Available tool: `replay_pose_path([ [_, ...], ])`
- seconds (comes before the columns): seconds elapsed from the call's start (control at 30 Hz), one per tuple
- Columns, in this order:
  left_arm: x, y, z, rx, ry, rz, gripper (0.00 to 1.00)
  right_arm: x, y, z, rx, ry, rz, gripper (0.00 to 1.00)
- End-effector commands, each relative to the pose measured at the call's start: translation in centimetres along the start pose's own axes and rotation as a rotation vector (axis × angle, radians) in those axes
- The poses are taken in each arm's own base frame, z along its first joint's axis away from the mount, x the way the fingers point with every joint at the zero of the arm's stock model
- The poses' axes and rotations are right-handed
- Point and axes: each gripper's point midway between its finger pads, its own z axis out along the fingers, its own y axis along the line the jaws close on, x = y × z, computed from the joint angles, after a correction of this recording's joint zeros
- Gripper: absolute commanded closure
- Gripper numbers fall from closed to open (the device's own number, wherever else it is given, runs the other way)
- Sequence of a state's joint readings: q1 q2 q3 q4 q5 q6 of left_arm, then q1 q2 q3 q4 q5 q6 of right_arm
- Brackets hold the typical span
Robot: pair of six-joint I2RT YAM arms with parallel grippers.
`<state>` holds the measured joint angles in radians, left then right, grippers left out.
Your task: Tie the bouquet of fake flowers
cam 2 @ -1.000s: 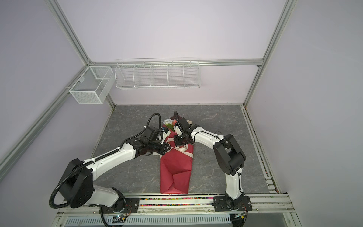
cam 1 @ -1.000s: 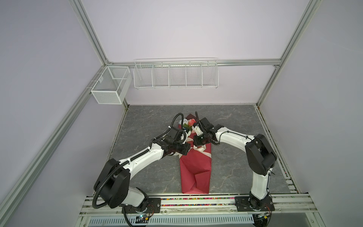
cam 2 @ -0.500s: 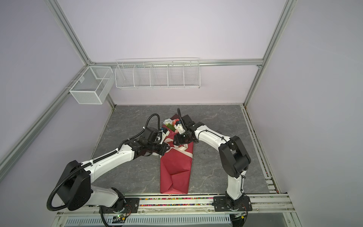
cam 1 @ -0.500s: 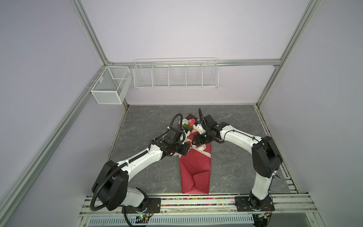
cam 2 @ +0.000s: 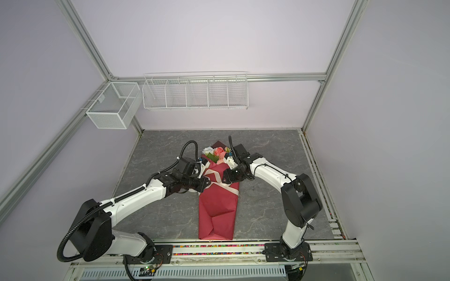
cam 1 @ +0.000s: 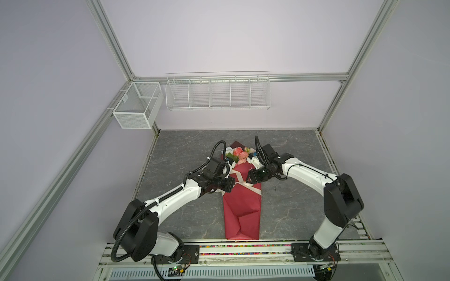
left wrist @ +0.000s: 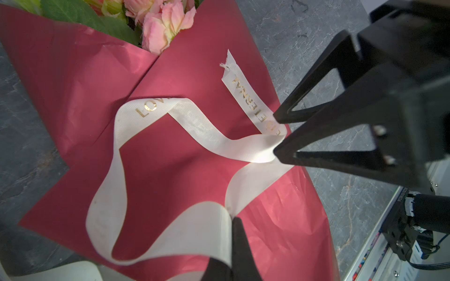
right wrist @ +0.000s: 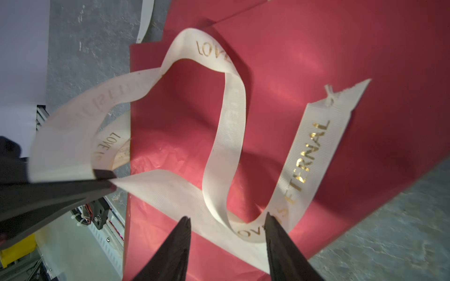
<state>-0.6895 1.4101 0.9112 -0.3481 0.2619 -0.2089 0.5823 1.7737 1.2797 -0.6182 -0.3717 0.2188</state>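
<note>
The bouquet of fake flowers (cam 1: 242,206) (cam 2: 218,206) lies along the middle of the grey table, wrapped in dark-red paper (left wrist: 170,170) (right wrist: 304,48), its pink blooms (left wrist: 168,22) pointing at the back wall. A cream ribbon (left wrist: 202,131) (right wrist: 233,121) with gold lettering loops loosely over the paper. My left gripper (left wrist: 235,219) (cam 1: 230,186) (right wrist: 110,181) is shut on a fold of the ribbon at the bouquet's left edge. My right gripper (right wrist: 227,216) (left wrist: 276,133) (cam 1: 248,178) is open at the right edge, its fingers either side of the ribbon's bend.
A wire rack (cam 1: 218,91) hangs on the back wall and a mesh box (cam 1: 136,107) on the left wall above the table. A ribbon tail (right wrist: 146,19) lies on the table beside the paper. The arms' base rail (cam 1: 243,248) runs along the front edge, close to the bouquet's foot.
My right gripper has gone from shut to open and now has the ribbon loose between its fingers. The right arm has shifted slightly. The left arm has stayed in place.
</note>
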Motion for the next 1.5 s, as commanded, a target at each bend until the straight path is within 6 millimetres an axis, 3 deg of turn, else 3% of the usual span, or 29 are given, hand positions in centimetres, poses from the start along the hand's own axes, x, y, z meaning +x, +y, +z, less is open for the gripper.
replay_pose_path([
  [0.0, -0.1, -0.1, 0.1, 0.009, -0.002, -0.005, 1.0, -0.1, 1.3, 0.8, -0.064, 0.043, -0.044, 0.54],
  [0.13, 0.0, -0.1, 0.0, 0.006, 0.0, -0.005, 1.0, -0.9, 2.2, 0.8, -0.108, 0.043, -0.062, 0.8],
  [0.33, -0.2, -0.2, -0.1, 0.008, -0.009, -0.007, 1.0, -2.5, 2.0, 1.0, -0.088, -0.005, -0.047, 0.91],
  [0.43, -0.5, -0.3, -0.3, 0.012, -0.022, -0.008, 1.0, -2.8, 2.1, 2.6, -0.117, -0.001, -0.022, 0.9],
  [0.57, -0.7, -0.3, -0.4, 0.012, -0.036, -0.01, 1.0, -1.6, 3.4, 4.2, -0.168, 0.051, -0.03, 0.87],
  [0.73, -0.8, -0.2, -0.5, 0.002, -0.042, -0.009, 1.0, -0.3, 5.5, 4.2, -0.242, 0.08, -0.07, 0.85],
  [0.87, -1.0, 0.1, -0.6, -0.016, -0.052, -0.016, 1.0, 0.9, 6.1, 3.2, -0.284, 0.111, -0.076, 0.79],
  [0.97, -1.0, 0.3, -0.7, -0.025, -0.054, -0.025, 1.0, 1.2, 5.6, 2.4, -0.244, 0.094, -0.071, 0.68],
  [1.17, -0.8, 0.2, -0.4, -0.015, -0.041, -0.028, 1.0, -0.6, 2.8, -1.6, -0.027, -0.078, -0.04, 0.48],
  [1.3, -0.7, 0.3, -0.2, -0.019, -0.039, -0.034, 1.0, -0.3, 2.2, -3.6, 0.068, -0.172, -0.097, 0.48],
  [1.47, -0.6, 0.6, 0.0, -0.034, -0.035, -0.046, 1.0, 1.6, 4.8, -2.1, 0.01, -0.254, -0.223, 0.54],
])
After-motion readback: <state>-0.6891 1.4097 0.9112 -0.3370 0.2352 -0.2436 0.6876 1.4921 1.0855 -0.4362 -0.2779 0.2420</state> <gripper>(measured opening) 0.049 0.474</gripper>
